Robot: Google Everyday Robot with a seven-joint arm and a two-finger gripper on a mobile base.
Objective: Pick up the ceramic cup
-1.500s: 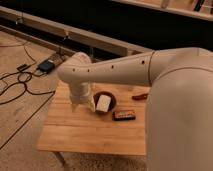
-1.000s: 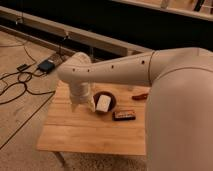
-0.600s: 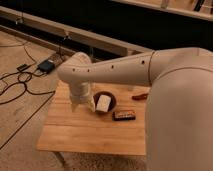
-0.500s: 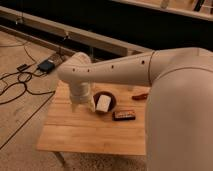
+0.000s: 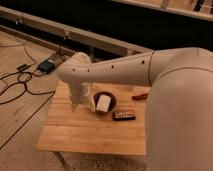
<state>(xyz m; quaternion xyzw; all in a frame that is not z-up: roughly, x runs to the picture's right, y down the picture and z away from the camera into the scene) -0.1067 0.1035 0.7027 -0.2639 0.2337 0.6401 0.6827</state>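
Observation:
My arm reaches in from the right across the wooden table (image 5: pixel 85 132). Its white wrist bends down over the table's back left part. The gripper (image 5: pixel 82 104) hangs just below the wrist, well above the table top and just left of the dark round bowl (image 5: pixel 111 98), which holds a white block (image 5: pixel 102 104). The ceramic cup does not show; the arm and gripper cover the spot where they come down. The small clear bottle does not show either.
A dark flat packet (image 5: pixel 123 115) lies right of the bowl. A red thing (image 5: pixel 140 96) lies at the table's back, partly under my arm. Cables (image 5: pixel 15 85) and a dark box (image 5: pixel 46 66) lie on the floor to the left. A dark wall with a rail runs behind.

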